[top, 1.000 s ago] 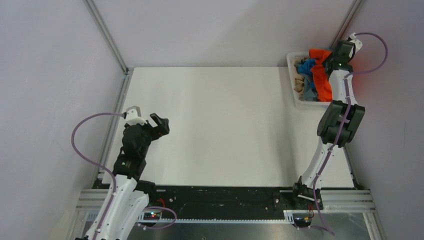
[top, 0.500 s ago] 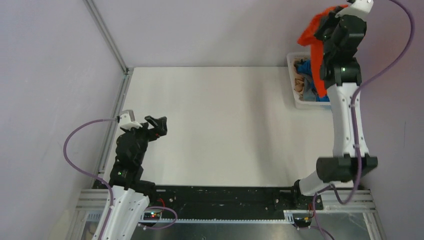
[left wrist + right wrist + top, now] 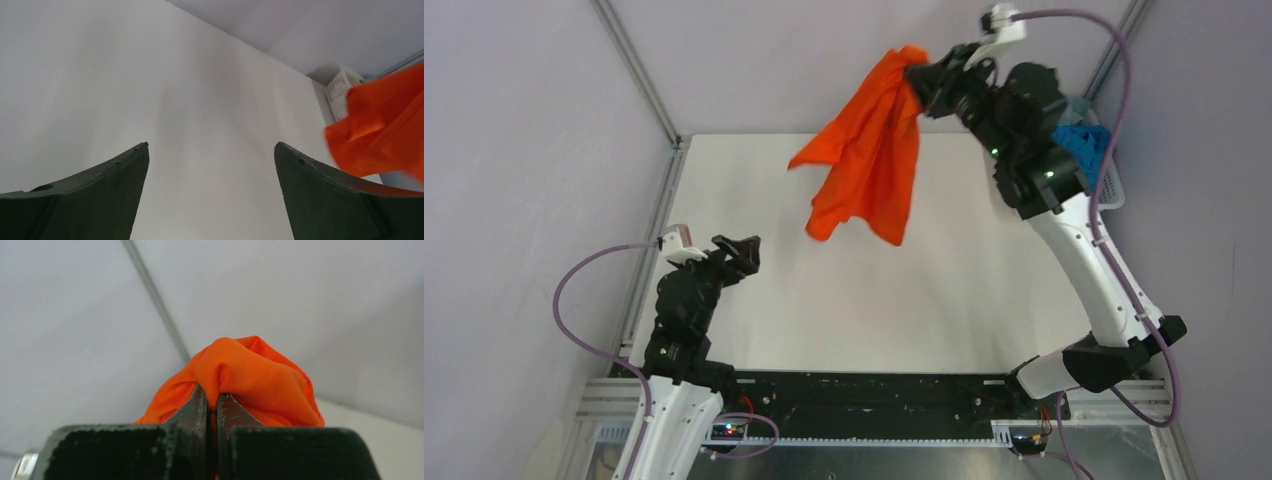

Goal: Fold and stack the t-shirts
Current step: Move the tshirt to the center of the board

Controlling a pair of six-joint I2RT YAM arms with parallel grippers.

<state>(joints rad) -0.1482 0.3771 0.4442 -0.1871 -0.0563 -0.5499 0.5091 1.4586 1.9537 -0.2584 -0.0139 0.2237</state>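
Note:
My right gripper (image 3: 921, 78) is shut on a bunched fold of the bright orange t-shirt (image 3: 869, 150) and holds it high above the far middle of the table, so the cloth hangs loose in the air. In the right wrist view the cloth (image 3: 250, 375) is pinched between the closed fingers (image 3: 212, 395). My left gripper (image 3: 742, 250) is open and empty, low over the table's left side. In the left wrist view the shirt (image 3: 385, 130) shows at the right edge, beyond the spread fingers (image 3: 211, 146). A bright blue t-shirt (image 3: 1086, 145) lies in the basket.
The white slotted basket (image 3: 1114, 185) stands at the far right edge of the white table (image 3: 854, 300), mostly hidden by my right arm. It also shows in the left wrist view (image 3: 340, 92). Grey walls and metal frame posts (image 3: 639, 70) enclose the table.
My right arm has lifted the orange t-shirt out of the basket and swung it left over the table's far middle. My left arm has barely moved.

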